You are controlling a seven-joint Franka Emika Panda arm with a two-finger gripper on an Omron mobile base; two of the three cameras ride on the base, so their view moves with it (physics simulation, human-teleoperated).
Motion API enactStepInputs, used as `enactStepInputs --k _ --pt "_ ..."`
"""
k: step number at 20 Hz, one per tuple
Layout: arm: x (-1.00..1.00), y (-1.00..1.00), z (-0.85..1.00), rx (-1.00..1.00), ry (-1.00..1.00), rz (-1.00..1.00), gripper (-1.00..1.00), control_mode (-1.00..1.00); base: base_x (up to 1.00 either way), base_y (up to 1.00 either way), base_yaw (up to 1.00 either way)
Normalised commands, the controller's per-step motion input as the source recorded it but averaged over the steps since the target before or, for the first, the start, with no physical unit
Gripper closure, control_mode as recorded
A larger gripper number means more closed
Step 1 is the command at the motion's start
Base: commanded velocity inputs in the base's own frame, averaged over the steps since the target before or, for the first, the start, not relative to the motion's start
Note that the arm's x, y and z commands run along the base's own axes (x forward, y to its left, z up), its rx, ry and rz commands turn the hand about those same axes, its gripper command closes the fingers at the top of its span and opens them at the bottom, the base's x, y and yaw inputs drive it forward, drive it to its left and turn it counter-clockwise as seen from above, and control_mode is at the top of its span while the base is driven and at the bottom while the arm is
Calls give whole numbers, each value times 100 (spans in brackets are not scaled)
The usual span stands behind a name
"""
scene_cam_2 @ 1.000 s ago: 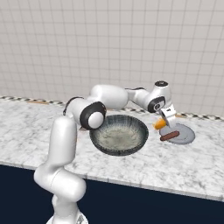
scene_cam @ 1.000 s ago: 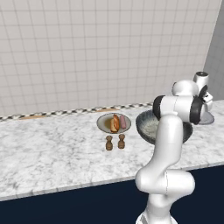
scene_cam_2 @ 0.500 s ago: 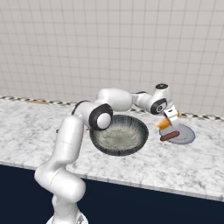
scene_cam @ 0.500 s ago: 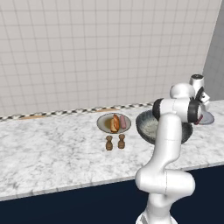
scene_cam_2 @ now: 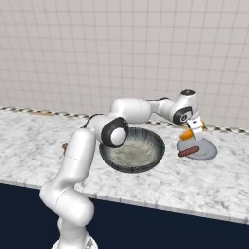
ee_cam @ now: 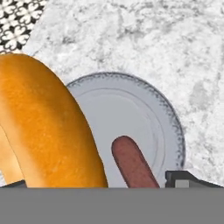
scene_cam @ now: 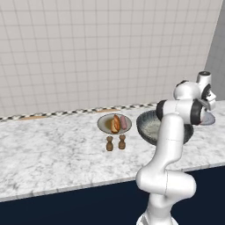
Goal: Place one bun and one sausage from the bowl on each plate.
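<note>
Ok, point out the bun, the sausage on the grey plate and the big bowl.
bun [ee_cam: 41, 127], hand view, its golden top.
sausage [scene_cam_2: 188, 151], right base view, its middle.
bowl [scene_cam_2: 131, 152], right base view, speckled inside.

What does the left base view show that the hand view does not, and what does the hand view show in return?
Left base view: a far plate holding a bun and a sausage, two small brown shakers and the dark bowl. Hand view: the orange bun close up beside the sausage on the grey plate. Both share the marble counter.
</note>
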Motion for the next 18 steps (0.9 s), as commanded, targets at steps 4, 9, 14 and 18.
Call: enactStepInputs --k 4,9,14,18 --pt "-61 0 -9 1 -2 -2 -100 -100 0 0 0" --pt "0 2 -27 21 -1 -5 -100 -100 0 0 0" --pt "23 -12 -1 37 -7 -8 -100 -100 0 0 0" --pt "76 18 32 23 -9 -28 100 -100 0 0 0"
